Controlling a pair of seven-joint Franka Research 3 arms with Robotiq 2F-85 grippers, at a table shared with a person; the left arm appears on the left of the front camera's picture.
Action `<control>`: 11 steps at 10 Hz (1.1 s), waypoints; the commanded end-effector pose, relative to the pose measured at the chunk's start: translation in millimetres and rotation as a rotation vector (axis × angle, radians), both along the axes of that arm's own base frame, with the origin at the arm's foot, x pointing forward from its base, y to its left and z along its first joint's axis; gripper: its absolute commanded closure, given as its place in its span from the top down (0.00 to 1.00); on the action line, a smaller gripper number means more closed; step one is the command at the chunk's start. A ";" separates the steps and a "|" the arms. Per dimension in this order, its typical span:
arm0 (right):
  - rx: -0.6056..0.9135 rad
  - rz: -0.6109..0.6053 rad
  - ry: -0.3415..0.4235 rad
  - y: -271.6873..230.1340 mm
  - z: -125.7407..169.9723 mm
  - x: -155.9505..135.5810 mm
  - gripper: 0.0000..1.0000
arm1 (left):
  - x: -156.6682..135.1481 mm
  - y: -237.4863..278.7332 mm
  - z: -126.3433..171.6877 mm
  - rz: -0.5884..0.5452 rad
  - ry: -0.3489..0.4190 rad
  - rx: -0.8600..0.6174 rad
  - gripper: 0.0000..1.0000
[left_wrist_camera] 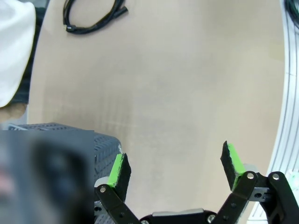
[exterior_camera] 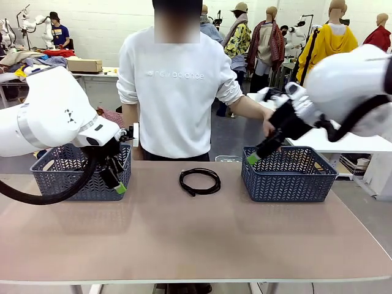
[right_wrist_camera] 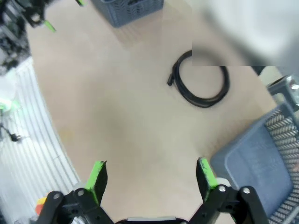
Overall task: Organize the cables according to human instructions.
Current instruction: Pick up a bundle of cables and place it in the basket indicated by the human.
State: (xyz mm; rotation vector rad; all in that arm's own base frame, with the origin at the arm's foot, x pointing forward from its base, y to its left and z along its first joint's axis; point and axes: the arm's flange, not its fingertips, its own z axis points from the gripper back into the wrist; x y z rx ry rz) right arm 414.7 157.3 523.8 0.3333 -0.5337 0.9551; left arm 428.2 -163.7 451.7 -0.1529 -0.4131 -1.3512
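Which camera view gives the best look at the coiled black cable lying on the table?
The right wrist view shows the cable best: its loop is large and seen from above, with one plug end visible, though a blurred patch covers its top. The front view shows the whole cable, but small and flattened. The left wrist view crops it at the top edge.

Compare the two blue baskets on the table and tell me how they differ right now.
The left basket sits by the left gripper, whose open fingers hang in front of its wall; the right basket has the right gripper at its near-left rim. The person's hand reaches toward the right basket, not the left one. Both are blue, lattice-walled, flanking the coiled cable.
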 end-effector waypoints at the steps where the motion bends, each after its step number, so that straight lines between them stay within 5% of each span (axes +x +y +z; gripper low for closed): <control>1: -0.098 -0.044 0.020 41.7 5.4 37.6 1.00 | 2.2 2.4 2.1 -0.004 0.000 0.006 1.00; 6: -0.268 -0.062 0.014 126.8 -33.2 88.9 1.00 | 2.2 2.4 2.1 -0.004 0.000 0.006 1.00; 11: -0.268 -0.033 0.034 130.1 -48.5 92.6 1.00 | 2.2 2.4 2.1 -0.004 0.000 0.006 1.00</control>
